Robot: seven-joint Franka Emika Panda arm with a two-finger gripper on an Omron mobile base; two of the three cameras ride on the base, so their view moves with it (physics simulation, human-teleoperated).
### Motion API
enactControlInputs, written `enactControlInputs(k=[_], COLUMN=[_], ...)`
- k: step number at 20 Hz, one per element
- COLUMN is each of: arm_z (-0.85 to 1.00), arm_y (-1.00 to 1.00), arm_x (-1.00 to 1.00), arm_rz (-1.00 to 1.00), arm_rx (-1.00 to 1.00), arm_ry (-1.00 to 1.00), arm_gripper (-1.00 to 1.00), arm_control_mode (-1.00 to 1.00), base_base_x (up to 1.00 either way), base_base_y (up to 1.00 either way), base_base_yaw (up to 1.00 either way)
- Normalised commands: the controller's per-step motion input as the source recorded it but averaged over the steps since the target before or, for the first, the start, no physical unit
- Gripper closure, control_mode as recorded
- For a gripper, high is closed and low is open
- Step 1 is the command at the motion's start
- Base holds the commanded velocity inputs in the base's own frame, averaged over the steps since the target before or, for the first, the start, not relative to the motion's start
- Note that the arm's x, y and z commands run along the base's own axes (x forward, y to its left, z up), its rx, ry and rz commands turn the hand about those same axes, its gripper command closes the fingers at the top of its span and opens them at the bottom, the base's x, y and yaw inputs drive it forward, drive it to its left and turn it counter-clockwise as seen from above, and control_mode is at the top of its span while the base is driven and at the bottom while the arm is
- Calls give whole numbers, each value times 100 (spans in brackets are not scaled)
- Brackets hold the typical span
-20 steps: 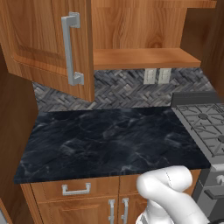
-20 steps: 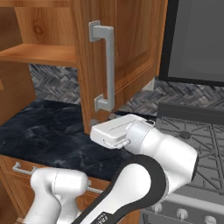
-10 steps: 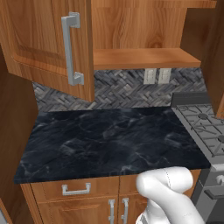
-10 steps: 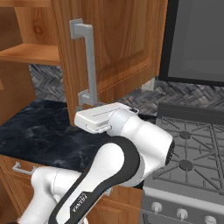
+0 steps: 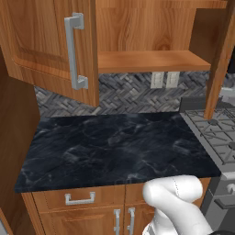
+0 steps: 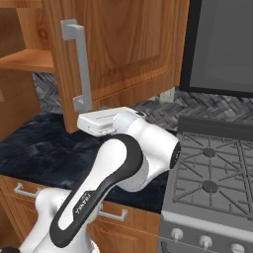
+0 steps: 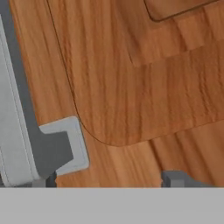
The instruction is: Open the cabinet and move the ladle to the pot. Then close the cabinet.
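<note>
Tool (image 7: 109, 178) is sitting close against the cabinet (image 6: 133, 49) door, fingertips (image 7: 175, 178) spread apart, one just beside the handle (image 7: 26, 127) foot. Below the cabinet, the table (image 5: 114, 147) is lying bare. Both doors are standing open, showing the shelf (image 5: 151, 59). Right of the cabinet, the stove (image 6: 212, 168) is sitting.

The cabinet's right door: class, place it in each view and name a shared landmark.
Left base view: right door edge-on, far right.
Right base view: right door upper centre, panel facing the camera.
Hand view: right door, wood across the picture.
Shared landmark: its handle, in the right base and hand views.
</note>
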Motion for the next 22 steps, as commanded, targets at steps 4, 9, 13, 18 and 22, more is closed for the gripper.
enactControlInputs(k=[4,9,13,18,22], arm_z=[0,0,0,0,0], arm_y=[16,8,2,0,0], arm_x=[34,38,47,50,51], arm_rz=[0,0,0,0,0], arm_rx=[0,0,0,0,0], arm_ry=[-1,0,0,0,0], arm_gripper=[-100,-100,-100,-100,-100], arm_control_mode=[-100,-100,-100,-100,-100], base_base_x=[0,0,0,0,0], base_base_y=[0,0,0,0,0], base_base_yaw=[0,0,0,0,0])
